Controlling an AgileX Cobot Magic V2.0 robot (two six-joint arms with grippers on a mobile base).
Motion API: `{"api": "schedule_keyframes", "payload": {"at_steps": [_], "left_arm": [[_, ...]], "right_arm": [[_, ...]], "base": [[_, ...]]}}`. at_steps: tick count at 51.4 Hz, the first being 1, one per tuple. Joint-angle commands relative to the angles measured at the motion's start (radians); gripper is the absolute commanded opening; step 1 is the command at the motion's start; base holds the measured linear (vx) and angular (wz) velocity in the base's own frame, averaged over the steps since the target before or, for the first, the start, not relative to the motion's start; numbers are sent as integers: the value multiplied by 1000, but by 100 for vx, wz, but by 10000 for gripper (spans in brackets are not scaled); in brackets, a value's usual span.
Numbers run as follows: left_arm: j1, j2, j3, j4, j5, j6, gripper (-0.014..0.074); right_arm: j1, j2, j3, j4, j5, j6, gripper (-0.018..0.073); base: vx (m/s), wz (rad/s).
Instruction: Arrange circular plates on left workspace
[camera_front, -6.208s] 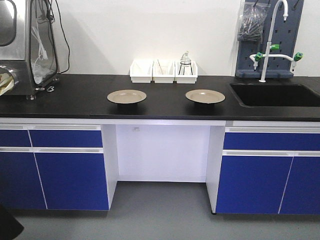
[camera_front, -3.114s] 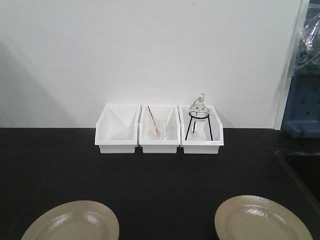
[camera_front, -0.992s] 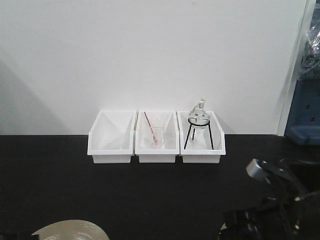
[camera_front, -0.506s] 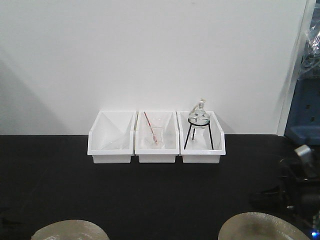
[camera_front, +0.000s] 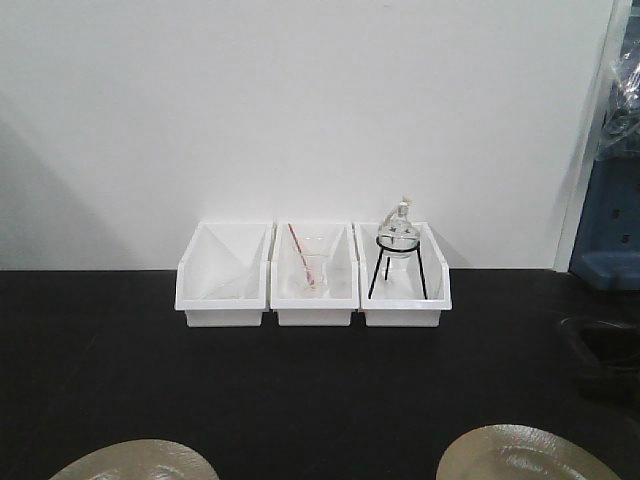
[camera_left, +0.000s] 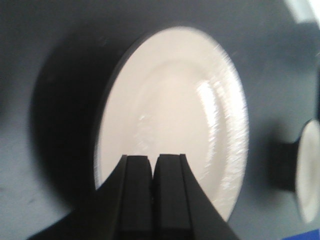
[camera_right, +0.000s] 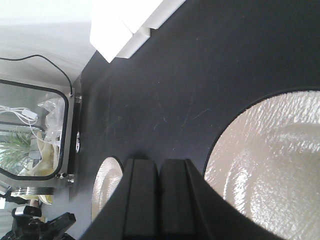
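Two tan circular plates lie on the black countertop (camera_front: 300, 400), cut off by the bottom edge of the front view: one at the left (camera_front: 135, 462), one at the right (camera_front: 525, 455). My right gripper shows dimly at the right edge of the front view. In the left wrist view my left gripper (camera_left: 154, 159) is shut and empty, hovering over the near rim of the left plate (camera_left: 175, 110); the other plate (camera_left: 309, 177) shows at the right edge. In the right wrist view my right gripper (camera_right: 160, 162) is shut and empty, with the right plate (camera_right: 270, 165) beside it and the left plate (camera_right: 105, 190) farther off.
Three white bins (camera_front: 313, 278) stand in a row against the back wall; the middle one holds a beaker, the right one a flask on a black tripod (camera_front: 399, 250). The recessed sink (camera_front: 605, 350) lies at the right. A glass-door cabinet (camera_right: 30, 135) stands at the counter's far left.
The right arm, low at the right of the front view a second ago, has swung right to the edge of that view, uncovering the right plate. The plates have not moved.
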Motion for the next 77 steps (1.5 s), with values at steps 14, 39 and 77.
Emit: {"api": "schedule_keyframes", "payload": {"at_steps": [14,39,77], "left_arm": [[-2,-27,-29,-20,-20,55,239],[-90,160,-29,-124,-34,174,493],[-334,247,-78,-745,16,283,-6]], "right_arm": [[-7,-46,-29,65,37,-12,-5],[-7,-46,-29,65,39,-17,-5],[-7,-46,-29,65,32,-20,-5]], "base": [[0,0],[0,0],[0,0]]}}
